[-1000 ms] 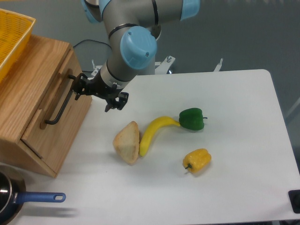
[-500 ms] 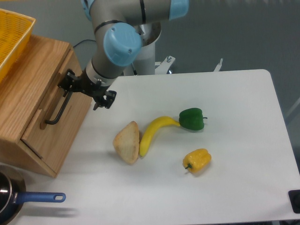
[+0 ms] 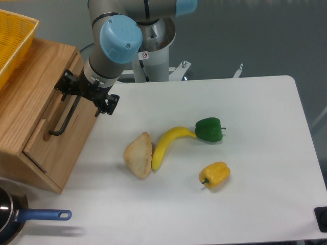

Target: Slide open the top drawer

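The gripper (image 3: 83,95) covers the upper end of the top drawer's black bar handle (image 3: 63,121), so whether the open jaws touch the bar cannot be told. Well away from the jaws, the yellow basket (image 3: 13,38) and the pan (image 3: 7,217) are cut by the left edge. The arm's upper links run out past the top edge.

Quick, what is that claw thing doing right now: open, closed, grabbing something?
Tool: at the top drawer's black bar handle; open, not gripping anything.
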You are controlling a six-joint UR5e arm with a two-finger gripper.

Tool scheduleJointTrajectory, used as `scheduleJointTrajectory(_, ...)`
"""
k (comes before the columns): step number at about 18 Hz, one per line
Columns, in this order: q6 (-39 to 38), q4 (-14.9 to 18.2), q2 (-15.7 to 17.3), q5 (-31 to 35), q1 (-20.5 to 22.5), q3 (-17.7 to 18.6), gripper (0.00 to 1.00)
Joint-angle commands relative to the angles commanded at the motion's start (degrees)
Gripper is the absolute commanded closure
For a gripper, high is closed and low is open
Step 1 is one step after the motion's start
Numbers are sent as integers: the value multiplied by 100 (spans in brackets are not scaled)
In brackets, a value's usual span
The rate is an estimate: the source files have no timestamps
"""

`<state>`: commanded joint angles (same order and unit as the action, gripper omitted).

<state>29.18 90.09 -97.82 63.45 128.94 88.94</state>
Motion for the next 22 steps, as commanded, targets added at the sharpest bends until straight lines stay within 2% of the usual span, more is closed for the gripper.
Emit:
scheduleJointTrajectory(3, 0, -159, 0, 98, -35, 26, 0)
scheduleJointTrajectory(8, -17, -159, -26, 300, -211, 79, 0)
scheduleJointTrajectory(22, -26, -255, -79, 431, -264, 141, 0)
